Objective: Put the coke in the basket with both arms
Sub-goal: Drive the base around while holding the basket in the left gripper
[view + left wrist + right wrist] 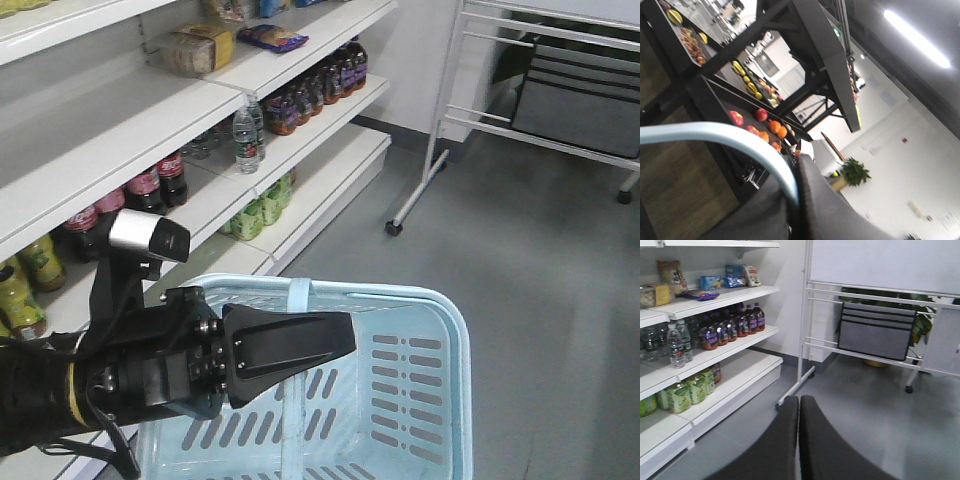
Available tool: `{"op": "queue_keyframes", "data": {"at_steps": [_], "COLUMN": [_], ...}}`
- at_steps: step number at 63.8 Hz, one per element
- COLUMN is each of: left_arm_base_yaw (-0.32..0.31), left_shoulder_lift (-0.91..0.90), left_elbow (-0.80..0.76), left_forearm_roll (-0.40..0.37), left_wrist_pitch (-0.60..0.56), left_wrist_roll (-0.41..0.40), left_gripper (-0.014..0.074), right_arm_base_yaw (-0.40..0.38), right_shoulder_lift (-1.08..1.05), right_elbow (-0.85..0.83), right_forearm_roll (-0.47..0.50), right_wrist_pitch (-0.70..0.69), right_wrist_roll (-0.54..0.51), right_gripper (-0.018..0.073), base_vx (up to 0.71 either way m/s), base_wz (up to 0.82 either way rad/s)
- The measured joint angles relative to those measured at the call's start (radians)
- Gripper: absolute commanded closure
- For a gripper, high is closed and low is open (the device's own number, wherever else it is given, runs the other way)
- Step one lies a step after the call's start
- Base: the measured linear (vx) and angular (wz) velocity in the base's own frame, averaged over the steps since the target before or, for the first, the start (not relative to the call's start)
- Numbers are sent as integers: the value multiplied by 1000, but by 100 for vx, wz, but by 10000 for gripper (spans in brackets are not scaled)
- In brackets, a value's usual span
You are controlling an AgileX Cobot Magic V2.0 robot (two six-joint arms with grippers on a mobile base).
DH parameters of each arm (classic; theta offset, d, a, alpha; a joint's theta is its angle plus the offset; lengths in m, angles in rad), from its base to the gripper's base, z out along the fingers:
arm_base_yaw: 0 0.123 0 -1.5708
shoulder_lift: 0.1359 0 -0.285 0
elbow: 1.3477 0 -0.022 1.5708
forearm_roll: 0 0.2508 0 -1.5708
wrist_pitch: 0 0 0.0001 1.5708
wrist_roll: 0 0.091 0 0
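Observation:
The light blue basket (440, 330) hangs at the bottom of the front view. Its handle (297, 297) runs under my left gripper (345, 340), which is shut on it. The left wrist view shows that pale blue handle (740, 137) curving in between the closed fingers of the left gripper (797, 165). My right gripper (799, 400) is shut with nothing in it, above the grey floor. Cola bottles (170, 178) with red labels stand on the middle shelf at the left. A redder bottle (108, 200) stands among them; I cannot tell if it is the coke.
White shelves (300, 140) run along the left with water bottles (247, 135), dark juice bottles (310, 95) and green drinks (258, 212). A white wheeled rack (440, 120) holding a grey panel (875, 330) stands at the back right on grey floor (540, 300).

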Motion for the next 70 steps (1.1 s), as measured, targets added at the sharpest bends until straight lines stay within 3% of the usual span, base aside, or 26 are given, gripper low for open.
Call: {"op": "queue_keyframes", "data": {"at_steps": [70], "left_arm_base_yaw": [0], "left_shoulder_lift": [0], "left_elbow": [0], "left_forearm_roll": [0], "left_wrist_pitch": [0], "left_wrist_roll": [0], "left_gripper": [603], "right_arm_base_yaw": [0], "right_shoulder_lift": [0], "right_elbow": [0], "right_forearm_roll": [0], "right_wrist_pitch": [0], "right_wrist_roll": [0], "right_gripper": [564], "base_vx": [10], "base_wz": [-44]}}
